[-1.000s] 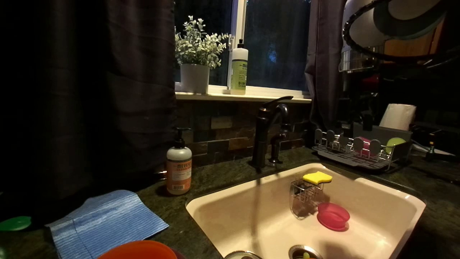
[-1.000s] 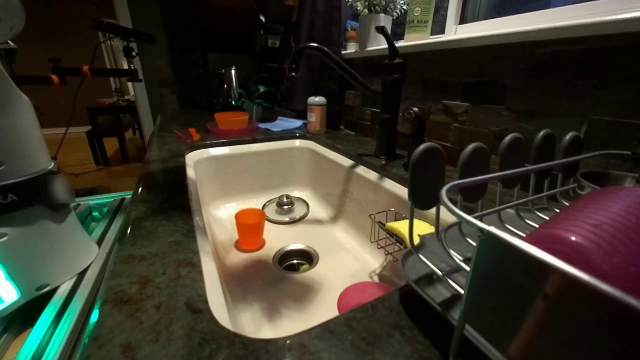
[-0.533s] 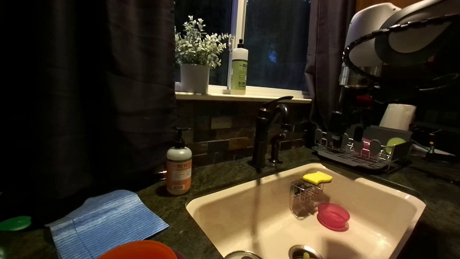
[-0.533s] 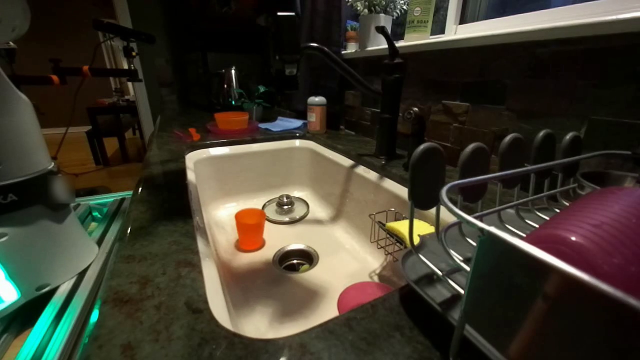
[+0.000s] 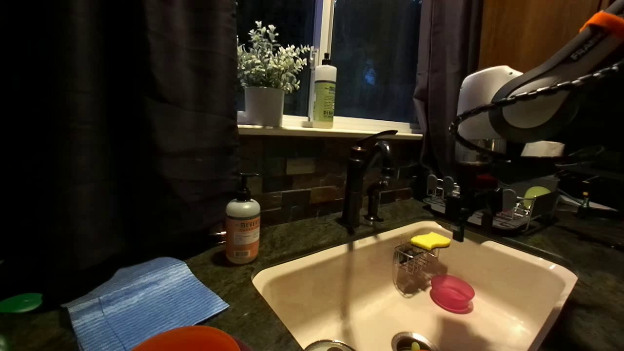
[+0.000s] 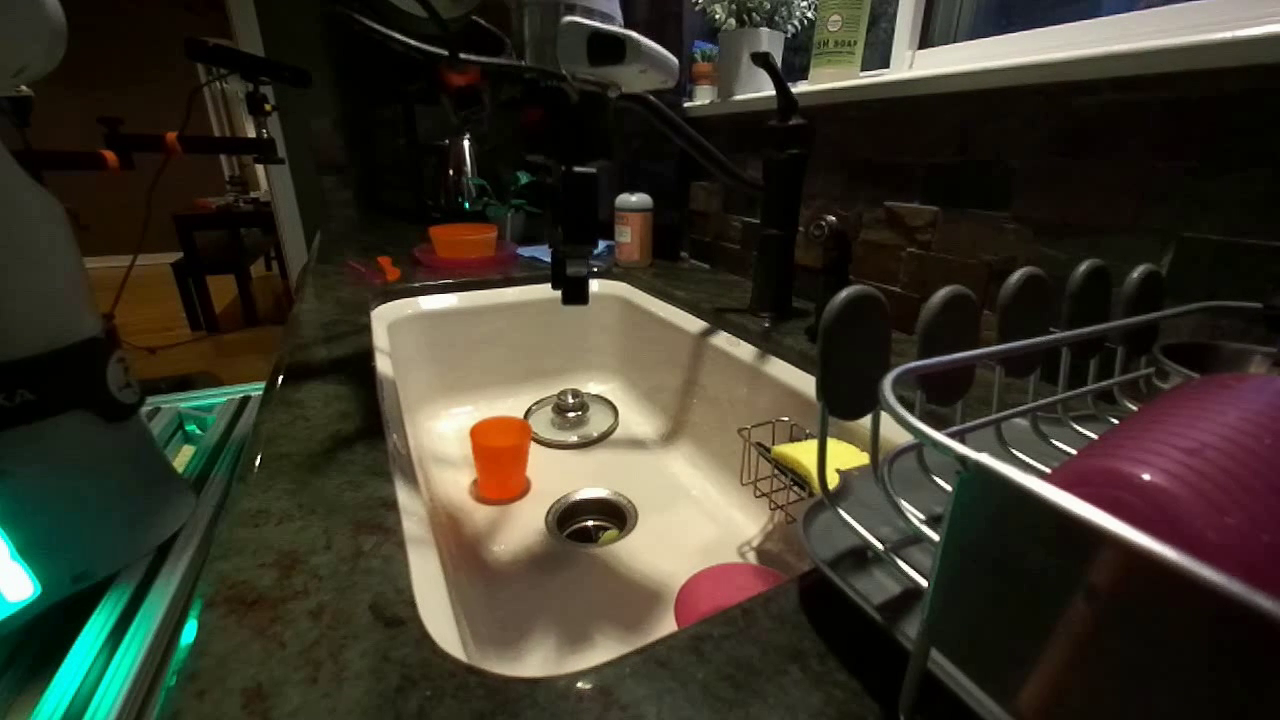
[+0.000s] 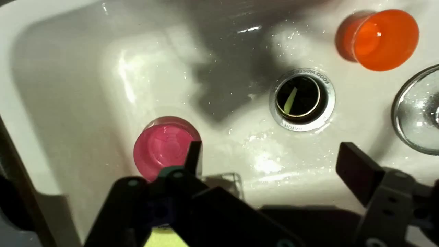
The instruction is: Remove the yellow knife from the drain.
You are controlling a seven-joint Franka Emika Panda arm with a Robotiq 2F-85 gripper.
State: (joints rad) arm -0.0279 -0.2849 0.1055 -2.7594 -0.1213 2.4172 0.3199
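Observation:
A yellow-green piece, taken as the knife [image 7: 290,100], leans inside the dark drain [image 7: 330,99] in the wrist view. Only part of it shows; its lower end is hidden in the drain. It also shows as a small tip in both exterior views [image 5: 415,346] [image 6: 607,537]. My gripper [image 7: 269,149] is open with nothing between its fingers. It hangs above the sink [image 6: 405,450], and the drain lies beyond the fingertips in the wrist view. The gripper also shows dark against the background in both exterior views [image 5: 473,226] [image 6: 575,285].
An orange cup [image 6: 500,455] and a glass lid [image 6: 590,420] stand near the drain. A pink bowl [image 7: 164,145] and a wire caddy [image 5: 414,263] with a yellow sponge [image 5: 431,240] are along the sink. The dark faucet [image 5: 356,185] and dish rack [image 6: 1080,350] border it.
The arm and gripper have moved down over the sink and now show in both exterior views. The knife, cup, lid and bowl have not moved.

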